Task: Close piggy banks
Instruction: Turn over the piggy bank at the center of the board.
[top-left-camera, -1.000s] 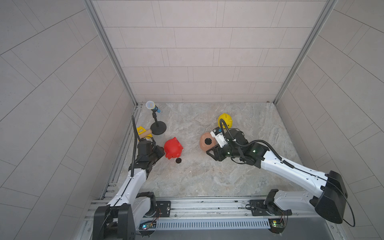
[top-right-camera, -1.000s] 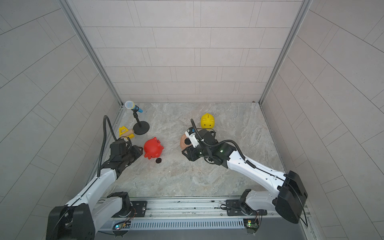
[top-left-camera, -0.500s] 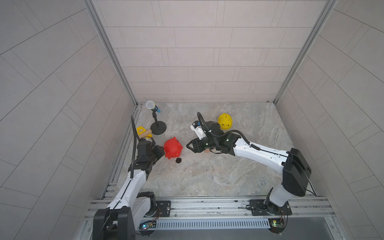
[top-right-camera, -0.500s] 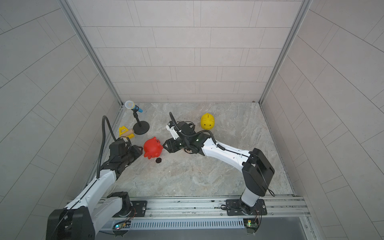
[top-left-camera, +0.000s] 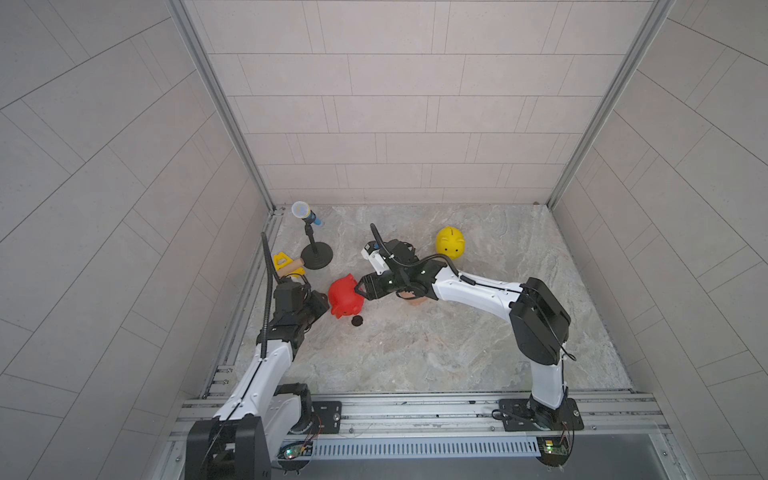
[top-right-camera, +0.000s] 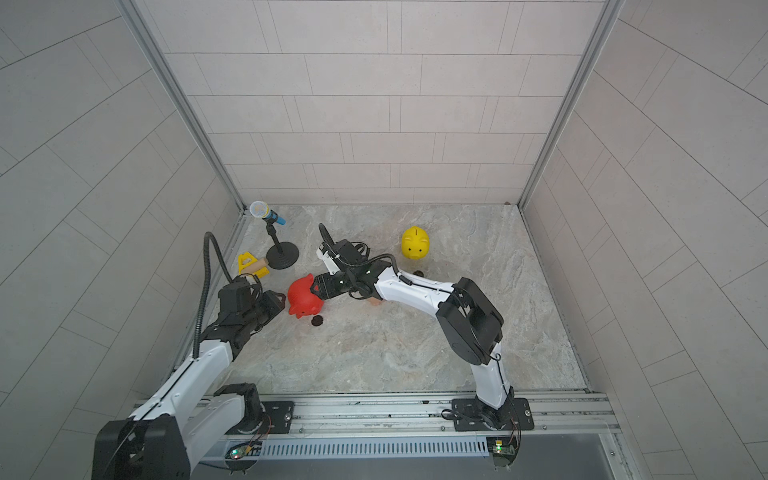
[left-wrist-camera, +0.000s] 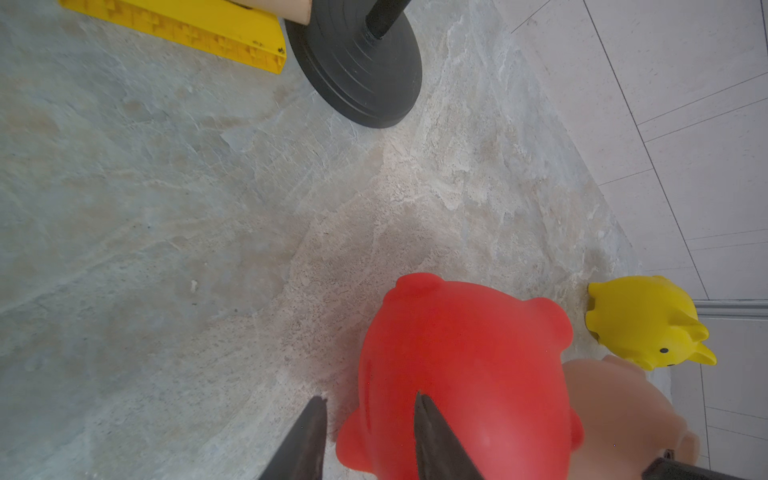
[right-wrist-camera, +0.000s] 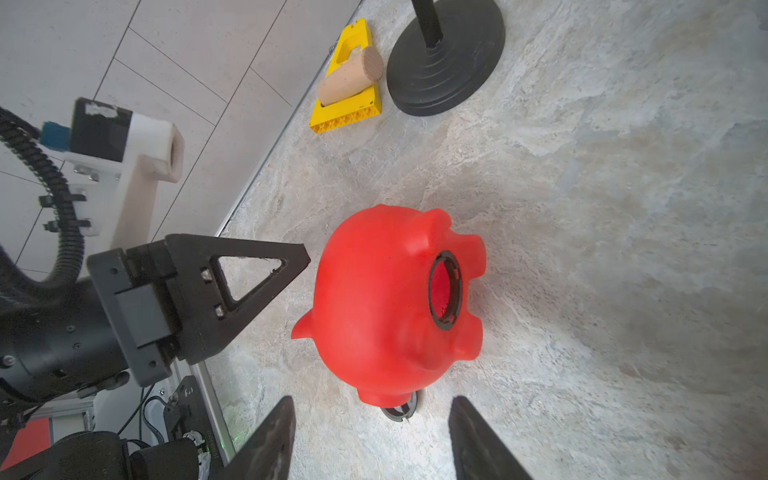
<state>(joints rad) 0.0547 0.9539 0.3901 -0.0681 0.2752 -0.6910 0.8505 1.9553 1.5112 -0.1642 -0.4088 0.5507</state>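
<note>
Piggy banks wait to be closed on the marbled surface (top-left-camera: 415, 365): we see the red pig (right-wrist-camera: 386, 303) tipped on its side, so that its round belly hole (right-wrist-camera: 444, 291) faces the right hand (right-wrist-camera: 370, 399), which hangs released and empty, fingers (right-wrist-camera: 274, 440) spread wide toward it. The left hand (left-wrist-camera: 369, 397), also grasping nothing, sets its narrowly parted fingers (left-wrist-camera: 303, 440) just beside the pig's far flank, placed, we judge, to brace the toy against a push. The black plug (top-left-camera: 357, 320) lies loose on the surface, touching or nearly under the red pig, within easy reach of the right hand. Through the black-ringed hole we make out only red inner wall; no coins show. The yellow pig (top-left-camera: 450, 248) stands upright farther back, well apart, and the peach-pink pig (left-wrist-camera: 615, 415) sits just past the red one, mostly under the right arm (top-left-camera: 478, 291) in both top views; we cannot tell whether either is plugged.
</note>
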